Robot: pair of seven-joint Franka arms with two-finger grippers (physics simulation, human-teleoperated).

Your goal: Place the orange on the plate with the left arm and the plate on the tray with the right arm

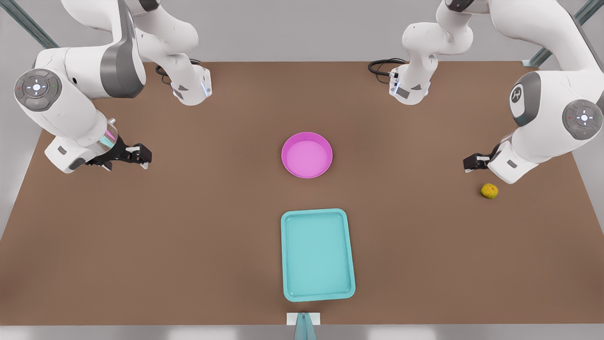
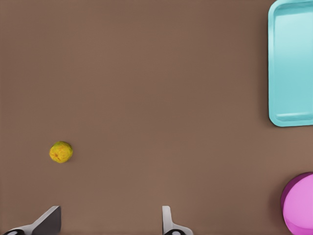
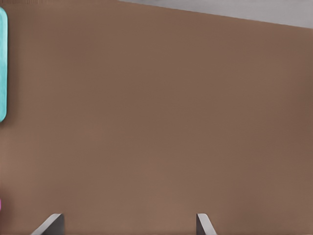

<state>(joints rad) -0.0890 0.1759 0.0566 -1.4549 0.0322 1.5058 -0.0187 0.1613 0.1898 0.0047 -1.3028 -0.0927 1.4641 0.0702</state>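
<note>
The small yellow-orange orange lies on the brown table at the front view's right. Just beside and behind it hovers my left gripper, open and holding nothing. The magenta plate sits bare at the table's middle. In front of it lies the teal tray, with nothing in it. My right gripper, on the arm with the silver wrist ring, hangs open at the front view's left, far from the plate.
Both arm bases stand at the table's back edge with black cables beside them. A small white and teal fixture sits at the front edge, just below the tray. Bare brown tabletop lies between the things.
</note>
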